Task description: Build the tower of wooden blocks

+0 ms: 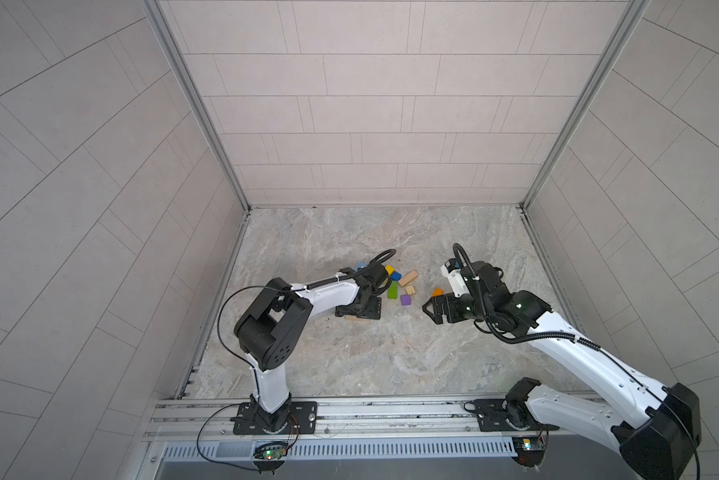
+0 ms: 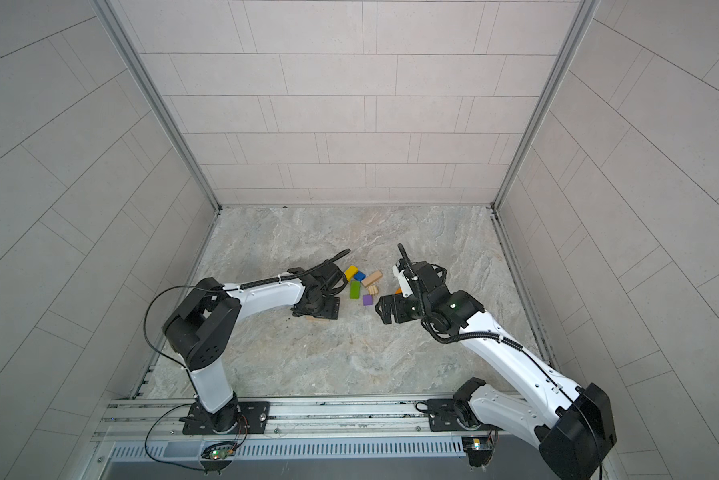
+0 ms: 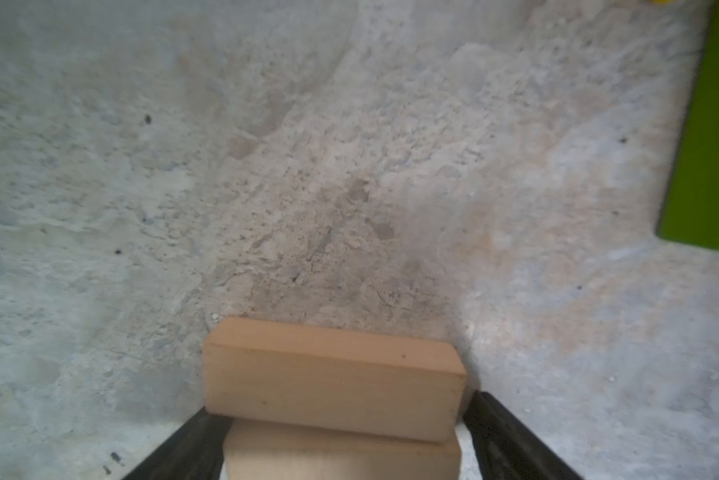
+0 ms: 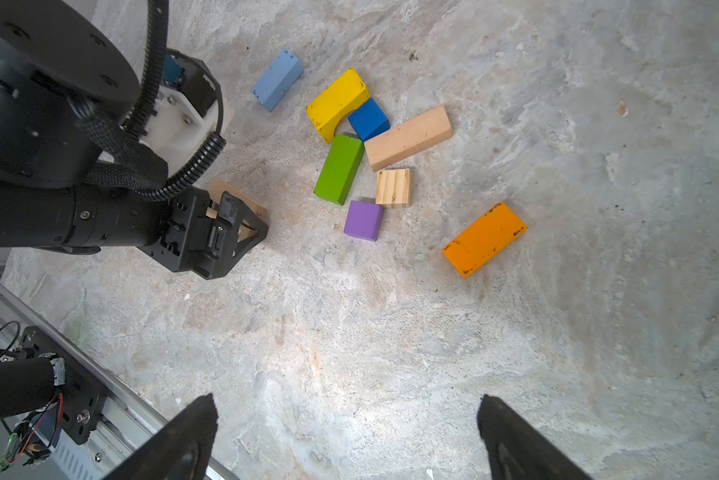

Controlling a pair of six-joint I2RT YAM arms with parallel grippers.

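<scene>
We see a grey, marble-patterned surface (image 1: pixel 349 353) enclosed on three sides by pale grey tiled walls (image 1: pixel 370 104) that meet at silver aluminium corner posts (image 1: pixel 195 104), with a silver aluminium rail (image 1: pixel 391 411) and a slotted grey metal strip (image 1: pixel 391 449) along its near edge.

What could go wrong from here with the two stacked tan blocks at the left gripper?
1. The upper tan block sits skewed on the lower tan block, with the left gripper close on both sides; pulling away may drag it off.
2. The green block, yellow block, blue cube and long tan block lie packed together, so grabbing one may shove the others.
</scene>
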